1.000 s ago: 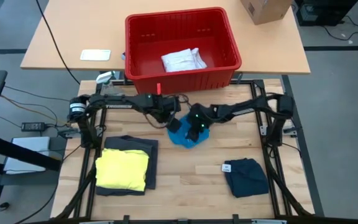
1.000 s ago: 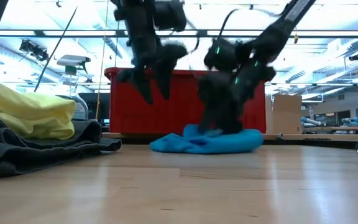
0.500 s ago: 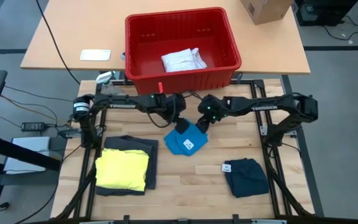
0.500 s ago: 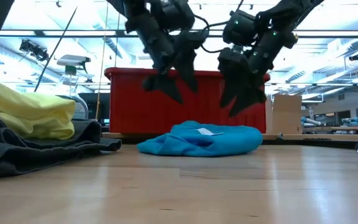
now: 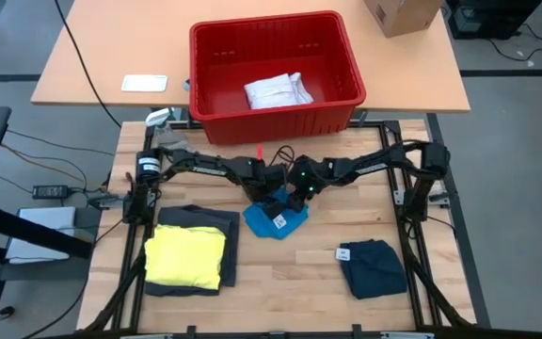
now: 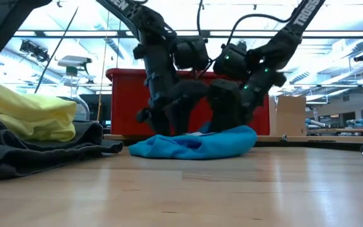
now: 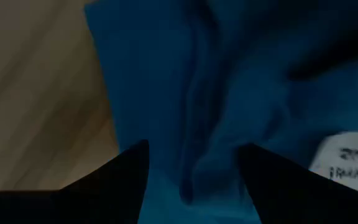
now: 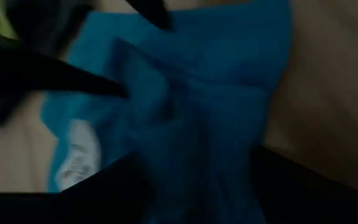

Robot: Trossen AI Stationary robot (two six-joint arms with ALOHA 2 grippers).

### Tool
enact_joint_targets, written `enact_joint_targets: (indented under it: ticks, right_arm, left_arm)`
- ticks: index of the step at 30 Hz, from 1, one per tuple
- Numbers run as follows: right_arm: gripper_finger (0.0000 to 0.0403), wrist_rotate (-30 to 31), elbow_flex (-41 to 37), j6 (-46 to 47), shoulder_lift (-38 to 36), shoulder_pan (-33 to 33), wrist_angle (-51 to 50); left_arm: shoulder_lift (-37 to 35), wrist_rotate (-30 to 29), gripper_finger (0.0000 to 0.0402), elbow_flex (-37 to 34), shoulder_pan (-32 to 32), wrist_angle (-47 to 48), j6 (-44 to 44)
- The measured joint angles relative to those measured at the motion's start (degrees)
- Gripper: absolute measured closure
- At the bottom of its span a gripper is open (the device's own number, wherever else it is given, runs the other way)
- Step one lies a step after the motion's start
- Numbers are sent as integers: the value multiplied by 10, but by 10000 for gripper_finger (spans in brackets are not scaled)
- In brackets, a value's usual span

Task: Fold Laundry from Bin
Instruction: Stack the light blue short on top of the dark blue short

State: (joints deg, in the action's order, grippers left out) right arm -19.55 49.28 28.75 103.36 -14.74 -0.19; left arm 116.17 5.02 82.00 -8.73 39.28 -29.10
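Blue garment (image 5: 275, 218) lies crumpled on the wooden table (image 5: 290, 282), in front of the red bin (image 5: 274, 115). Left gripper (image 5: 269, 195) and right gripper (image 5: 294, 199) both press down on its far edge, fingers spread apart with cloth between them. White garment (image 5: 278, 91) rests inside the bin.

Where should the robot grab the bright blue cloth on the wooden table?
Probably the outer edge of the bright blue cloth, coming down from above. It lies in a low, rumpled heap on the wooden table, with loose folds to pinch. The left pincer and right pincer are both down on it, fingers spread.
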Motion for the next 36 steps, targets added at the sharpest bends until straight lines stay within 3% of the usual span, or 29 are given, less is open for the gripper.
enact_joint_targets:
  ticks: [8,11,16,20,30,36]
  right_arm:
    - [156,-84,-12,58,59,10,125]
    - [204,-83,-16,56,59,12,131]
    - [354,-93,-16,47,59,11,126]
    - [360,-125,-17,65,39,2,125]
    - [360,-113,-65,62,-177,-23,-96]
    - [360,-163,-121,110,-364,-8,-206]
  left_arm:
    - [39,-1,150,4,3,5,-18]
    - [38,-6,150,3,6,0,-19]
    - [20,-7,150,1,6,3,-25]
    - [-15,-46,150,-3,6,20,-7]
    - [-148,-96,150,-2,0,12,73]
    - [-185,-102,150,-1,-36,-21,75]
